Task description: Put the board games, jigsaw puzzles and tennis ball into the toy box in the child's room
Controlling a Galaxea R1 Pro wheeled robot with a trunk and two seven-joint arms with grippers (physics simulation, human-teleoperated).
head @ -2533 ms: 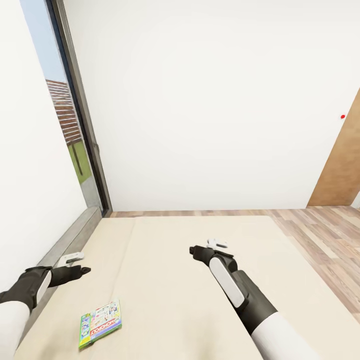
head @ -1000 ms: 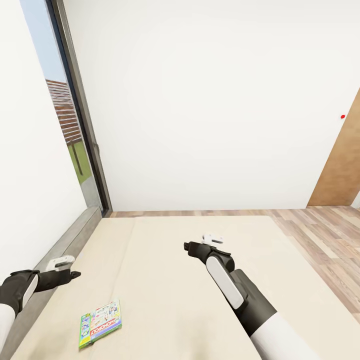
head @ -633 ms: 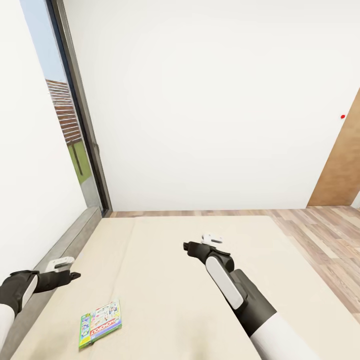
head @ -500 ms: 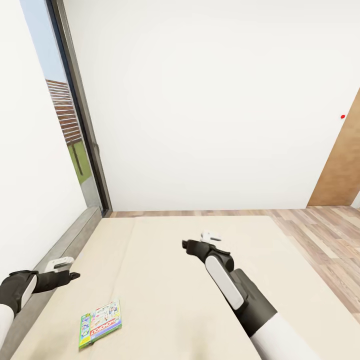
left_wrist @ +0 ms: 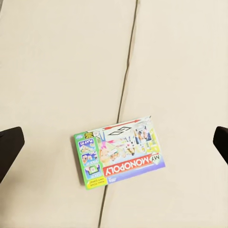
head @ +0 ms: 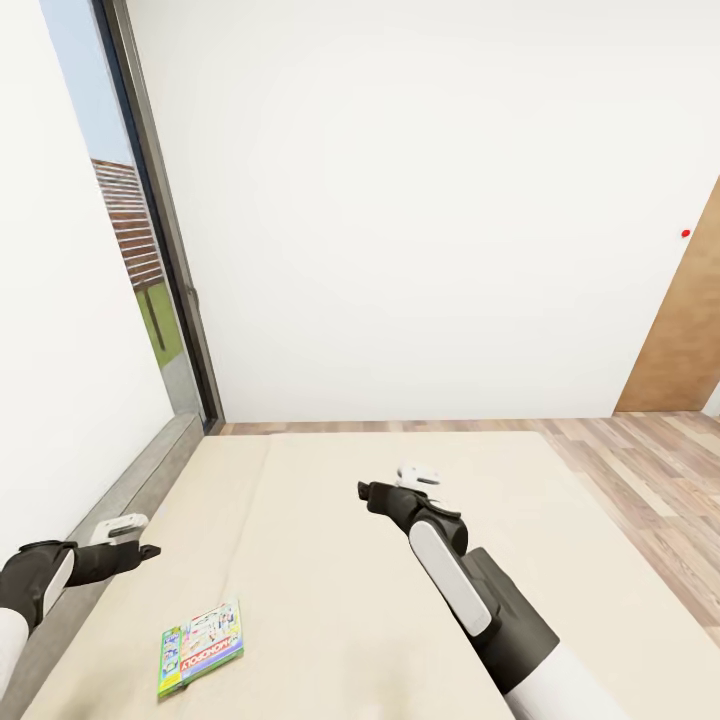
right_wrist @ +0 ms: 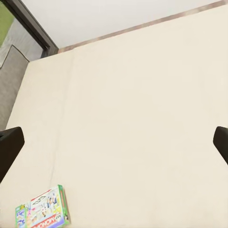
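The low single bed with its plain beige mattress (head: 330,560) spans the lower part of the head view, with a white wall, a dark-framed window and wood-plank floor (head: 640,470) beyond. One flat rectangular board game box, green-edged with a red band of lettering (head: 201,647), lies face up on the mattress near the bed's left edge, untouched; no other game, toy box or table is in sight, so by my reading the task is at the point of collecting this box. Its long axis runs slantwise, the green end toward the window side. The left gripper (head: 135,540) hovers above and beyond it, jaws wide apart in the left wrist view. The right gripper (head: 385,492) hangs over mid-mattress, jaws likewise apart and empty.
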